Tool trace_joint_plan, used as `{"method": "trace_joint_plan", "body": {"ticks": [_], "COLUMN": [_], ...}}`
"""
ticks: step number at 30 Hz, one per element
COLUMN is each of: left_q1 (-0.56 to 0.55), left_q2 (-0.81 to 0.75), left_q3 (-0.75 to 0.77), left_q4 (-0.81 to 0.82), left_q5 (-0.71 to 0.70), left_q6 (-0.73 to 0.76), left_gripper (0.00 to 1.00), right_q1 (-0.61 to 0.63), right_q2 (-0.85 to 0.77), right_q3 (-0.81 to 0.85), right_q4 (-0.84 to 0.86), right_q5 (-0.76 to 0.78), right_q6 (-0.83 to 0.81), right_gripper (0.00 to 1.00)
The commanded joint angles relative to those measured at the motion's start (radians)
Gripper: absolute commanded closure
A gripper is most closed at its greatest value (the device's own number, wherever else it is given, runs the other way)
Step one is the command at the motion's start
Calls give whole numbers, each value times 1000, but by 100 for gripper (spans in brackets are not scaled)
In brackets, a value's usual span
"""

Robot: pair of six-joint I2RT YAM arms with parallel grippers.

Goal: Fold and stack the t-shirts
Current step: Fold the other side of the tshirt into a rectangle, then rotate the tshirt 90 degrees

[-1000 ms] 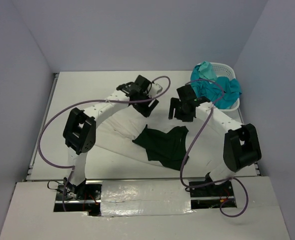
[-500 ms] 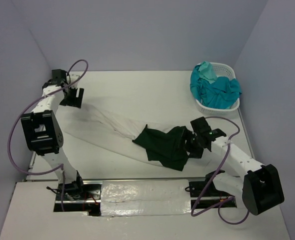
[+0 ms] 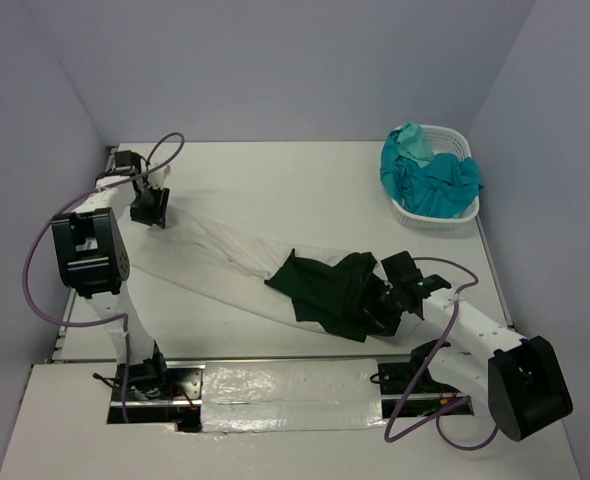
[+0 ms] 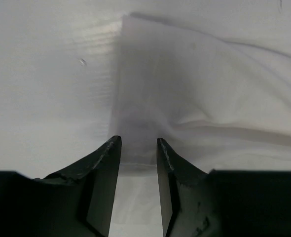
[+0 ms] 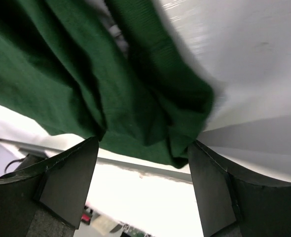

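A white t-shirt lies spread flat across the table, its cloth filling the left wrist view. A dark green t-shirt lies crumpled on top of it near the middle. My left gripper hovers at the white shirt's far left corner. Its jaws stand narrowly apart, with the shirt's hem lying between the tips. My right gripper sits low at the green shirt's right edge, open wide. A fold of the green cloth reaches in between the fingertips of the right gripper.
A white lattice basket stands at the back right, holding a teal tee and a pale mint tee. The table's near edge and the arm bases lie close to my right gripper.
Both arms left the middle of the table. The left swung to the white shirt's far left corner and its jaws narrowed. The right dropped to the green shirt's right edge.
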Motion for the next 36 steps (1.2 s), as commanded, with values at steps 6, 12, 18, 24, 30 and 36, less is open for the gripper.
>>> {"method": "trace_joint_plan", "body": {"ticks": [6,12,18,24,30,36], "left_q1": [21,24,22,24,35,79], "left_q2": [-65,-89,-93,-106,-177,-238], "left_q3": [-21,-61,-165,-264,-329,-381], "left_q4": [-71,-54,-31,18,39,10], "left_q5": [169,79,-22,-67,-104,-61], "left_q6": [-15,23,91,115,137,128], "left_gripper": [90,100,100,100,100,100], "right_q1": [15,15,15,15,15,-2], "right_q2": [53,65,106,120,165,468], "right_q3": [-64,-58,-69,-61,113,371], "right_q4": [46,32,65,80,-18,-43], "right_q5": [10,15,18,-5,73,137], "right_q6": [-5,-23,-11,-18,-109,-262], "right_gripper": [21,19,40,71,97,100]}}
